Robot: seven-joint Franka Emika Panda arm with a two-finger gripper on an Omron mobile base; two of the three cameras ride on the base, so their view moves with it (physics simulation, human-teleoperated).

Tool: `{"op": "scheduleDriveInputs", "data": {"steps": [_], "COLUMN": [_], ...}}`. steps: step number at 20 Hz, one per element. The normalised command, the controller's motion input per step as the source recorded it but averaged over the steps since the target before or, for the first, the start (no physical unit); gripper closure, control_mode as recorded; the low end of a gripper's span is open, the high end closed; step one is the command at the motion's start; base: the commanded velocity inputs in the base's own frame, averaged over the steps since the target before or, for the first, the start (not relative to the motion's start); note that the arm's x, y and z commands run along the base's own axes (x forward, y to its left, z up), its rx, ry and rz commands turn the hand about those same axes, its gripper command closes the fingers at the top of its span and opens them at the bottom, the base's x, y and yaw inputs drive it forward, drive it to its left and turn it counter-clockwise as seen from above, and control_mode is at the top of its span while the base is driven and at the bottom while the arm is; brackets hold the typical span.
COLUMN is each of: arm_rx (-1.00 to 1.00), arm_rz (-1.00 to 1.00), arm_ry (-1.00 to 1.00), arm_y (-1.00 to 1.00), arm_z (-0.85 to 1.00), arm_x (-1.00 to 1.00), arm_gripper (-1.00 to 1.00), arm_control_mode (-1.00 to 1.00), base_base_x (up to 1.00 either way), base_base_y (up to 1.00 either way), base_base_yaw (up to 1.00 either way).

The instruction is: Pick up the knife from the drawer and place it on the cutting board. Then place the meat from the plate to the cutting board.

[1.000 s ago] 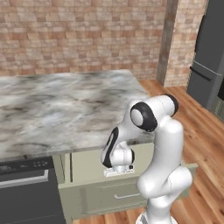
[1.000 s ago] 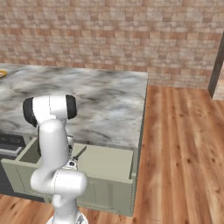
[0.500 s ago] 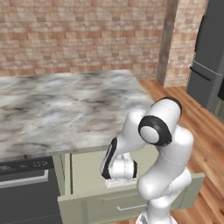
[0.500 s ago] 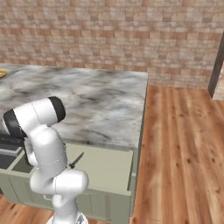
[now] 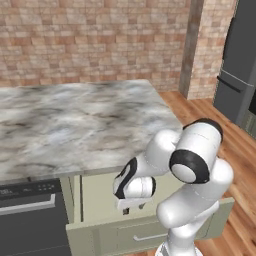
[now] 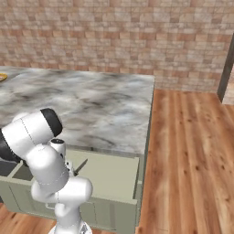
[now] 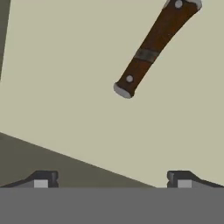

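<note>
Brown-handled and slim, the knife (image 7: 153,46) lies flat on the pale floor of the drawer (image 6: 114,176), which stands pulled out from under the marble table (image 5: 75,125). From the right base camera the knife (image 6: 80,167) shows as a thin dark sliver just beside the arm, near the left part of the drawer. The gripper (image 7: 113,180) hangs over the drawer floor with its fingertips (image 7: 43,179) spread wide and nothing between them, the knife handle apart from them. At the table's far left edge a sliver of the plate (image 6: 2,77) shows.
</note>
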Motion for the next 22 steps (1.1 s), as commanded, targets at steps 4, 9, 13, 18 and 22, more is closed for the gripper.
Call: {"op": "scheduleDriveInputs", "data": {"steps": [4, 9, 13, 18, 22], "arm_rx": [0.00, 0.00, 0.00, 0.00, 0.00], "arm_rz": [0.00, -0.04, -0.11, -0.19, -0.23], "arm_ry": [-0.08, -0.02, -0.01, 0.00, 0.00], "arm_y": [-0.07, 0.00, 0.00, 0.00, 0.00], "arm_z": [0.00, -0.05, -0.07, -0.16, -0.22], "arm_x": [0.32, 0.44, 0.29, 0.04, 0.05], "arm_gripper": [-1.00, -1.00, -1.00, -1.00, -1.00], "arm_control_mode": [-1.00, -1.00, -1.00, -1.00, -1.00], "base_base_x": [0.00, 0.00, 0.00, 0.00, 0.00], "base_base_y": [0.00, 0.00, 0.00, 0.00, 0.00], "base_base_yaw": [0.00, 0.00, 0.00, 0.00, 0.00]}}
